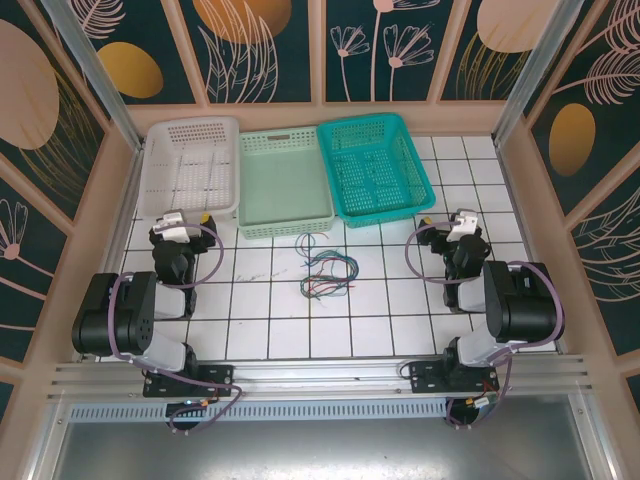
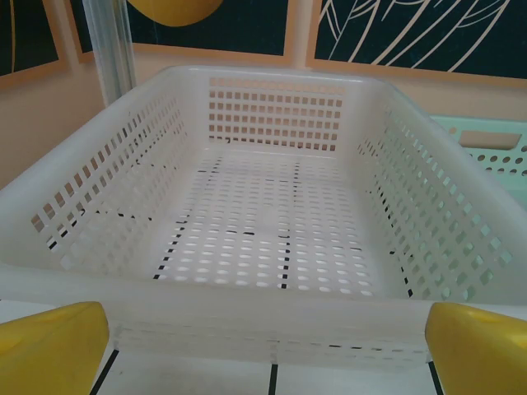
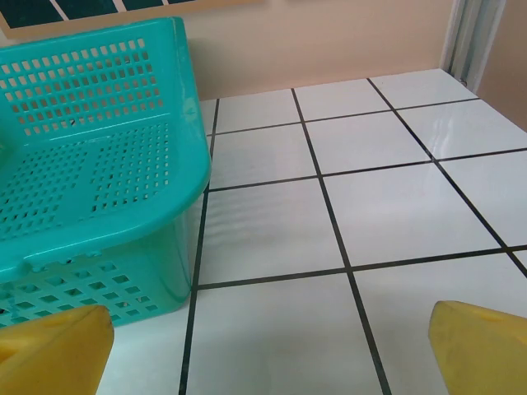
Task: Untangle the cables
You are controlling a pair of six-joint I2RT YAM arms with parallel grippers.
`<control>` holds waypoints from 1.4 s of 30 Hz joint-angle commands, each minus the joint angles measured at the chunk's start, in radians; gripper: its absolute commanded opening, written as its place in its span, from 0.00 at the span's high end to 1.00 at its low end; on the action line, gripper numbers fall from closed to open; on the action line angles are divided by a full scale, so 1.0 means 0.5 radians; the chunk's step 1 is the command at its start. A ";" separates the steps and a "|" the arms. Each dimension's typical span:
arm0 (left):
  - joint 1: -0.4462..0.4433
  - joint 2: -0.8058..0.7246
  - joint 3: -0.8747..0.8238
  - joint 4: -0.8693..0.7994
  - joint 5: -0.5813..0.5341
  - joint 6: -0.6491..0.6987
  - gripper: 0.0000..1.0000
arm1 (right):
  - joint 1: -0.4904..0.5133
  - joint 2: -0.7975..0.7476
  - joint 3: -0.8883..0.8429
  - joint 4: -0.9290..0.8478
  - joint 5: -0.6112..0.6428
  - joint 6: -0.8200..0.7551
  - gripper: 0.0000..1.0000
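The cables (image 1: 328, 268) lie as a loose tangle of thin blue, green, red and dark wires on the white tiled table, in front of the pale green basket (image 1: 285, 185). My left gripper (image 1: 187, 218) rests well to their left, open, facing the white basket (image 2: 272, 206); its yellow fingertips (image 2: 49, 350) stand wide apart with nothing between them. My right gripper (image 1: 458, 220) sits well to the cables' right, open, over bare tile beside the teal basket (image 3: 90, 173); its yellow fingertips (image 3: 482, 350) hold nothing.
Three baskets line the back of the table: white (image 1: 192, 165), pale green, teal (image 1: 375, 165). All three look empty. Wooden walls and metal posts enclose the table. Purple arm cables (image 1: 425, 262) loop beside each wrist.
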 commanded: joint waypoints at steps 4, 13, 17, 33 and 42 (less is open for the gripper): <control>0.009 0.002 0.022 0.048 0.037 -0.020 0.01 | -0.010 -0.002 0.035 0.094 -0.019 0.020 0.01; 0.009 0.003 0.024 0.045 0.039 -0.019 0.01 | -0.012 -0.003 0.039 0.094 -0.025 0.023 0.01; 0.011 0.001 0.026 0.044 0.041 -0.018 0.01 | -0.013 -0.002 0.038 0.092 -0.025 0.025 0.01; 0.010 -0.650 0.258 -1.088 0.039 -0.262 0.02 | -0.007 -0.349 0.464 -1.092 0.116 0.282 0.22; -0.006 -1.108 0.256 -1.547 0.124 -0.492 0.04 | 0.225 -0.620 0.512 -1.497 0.062 0.271 0.28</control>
